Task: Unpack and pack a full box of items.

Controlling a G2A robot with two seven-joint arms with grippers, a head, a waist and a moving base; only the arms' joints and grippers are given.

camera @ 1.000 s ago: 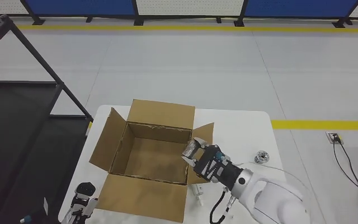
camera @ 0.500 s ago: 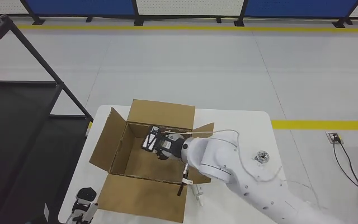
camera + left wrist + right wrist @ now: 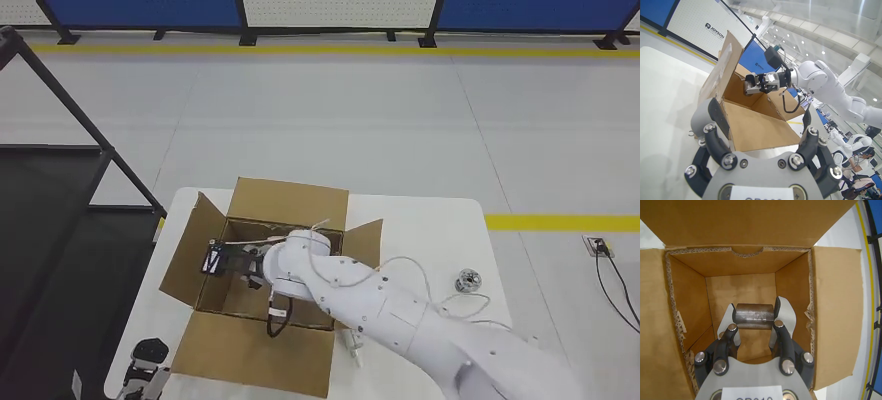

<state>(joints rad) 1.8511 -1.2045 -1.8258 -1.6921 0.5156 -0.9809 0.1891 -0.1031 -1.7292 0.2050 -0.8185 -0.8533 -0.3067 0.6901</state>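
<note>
An open cardboard box [image 3: 290,203] stands on the white table [image 3: 430,225] with its flaps folded out. My right gripper [image 3: 218,258] hangs inside the box near its left wall, shut on a dark metal cylinder [image 3: 754,317] held crosswise between its fingers [image 3: 780,309]. Below the cylinder lies the bare box floor [image 3: 742,285]. The left wrist view catches this same right gripper [image 3: 753,87] and cylinder [image 3: 747,85] above the box [image 3: 753,128]. My left gripper [image 3: 761,117] stands open and holds nothing, low beside the box's near left corner [image 3: 148,352].
A small silvery item [image 3: 466,280] lies on the table right of the box. A small white piece [image 3: 352,345] rests by the box's front right corner. A black metal frame [image 3: 90,190] stands left of the table.
My right arm has swung leftward with the cylinder, from beside the box's right flap across the opening to its left wall. The left gripper has slipped slightly toward the view's lower edge.
</note>
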